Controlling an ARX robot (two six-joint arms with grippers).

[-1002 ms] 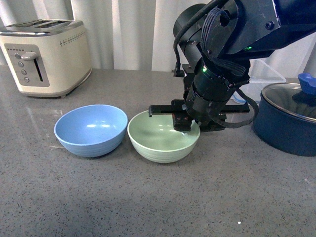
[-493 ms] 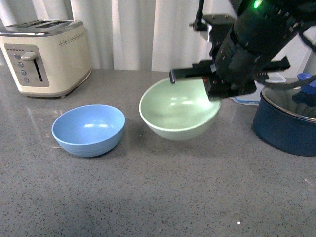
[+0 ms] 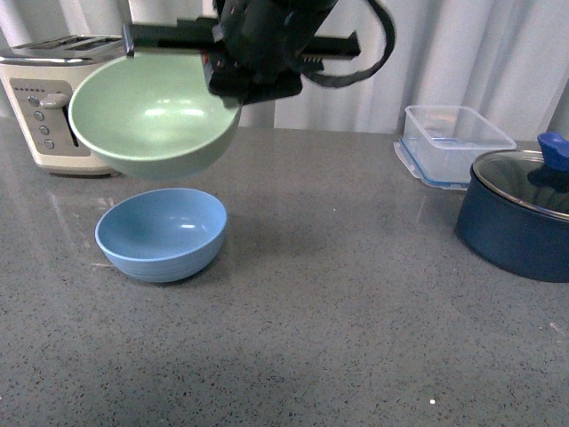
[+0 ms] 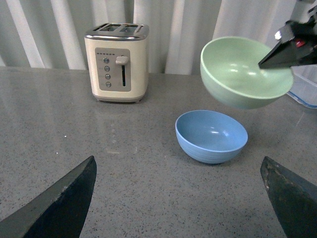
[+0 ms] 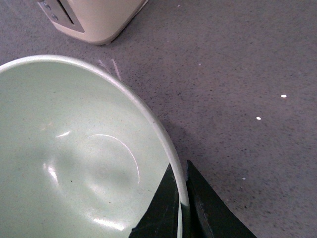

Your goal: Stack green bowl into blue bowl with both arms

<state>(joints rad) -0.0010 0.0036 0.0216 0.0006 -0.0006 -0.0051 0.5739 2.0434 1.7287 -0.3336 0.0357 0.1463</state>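
Note:
The pale green bowl (image 3: 151, 120) hangs in the air, tilted, above and slightly left of the blue bowl (image 3: 162, 233), which sits on the grey counter. My right gripper (image 3: 233, 78) is shut on the green bowl's right rim; in the right wrist view its fingers (image 5: 198, 203) pinch the rim of the green bowl (image 5: 74, 163). The left wrist view shows the green bowl (image 4: 242, 74) over the blue bowl (image 4: 212, 136), with my left gripper (image 4: 178, 198) open and well short of both, its fingertips (image 4: 64, 198) wide apart. The left arm is out of the front view.
A cream toaster (image 3: 76, 102) stands at the back left, just behind the raised bowl. A clear plastic container (image 3: 453, 142) and a dark navy lidded pot (image 3: 520, 213) sit at the right. Curtains hang behind the grey counter (image 3: 356, 294).
The right gripper has lifted the green bowl off the counter and carried it up and left, from beside the blue bowl to above it. The blue bowl has stayed put.

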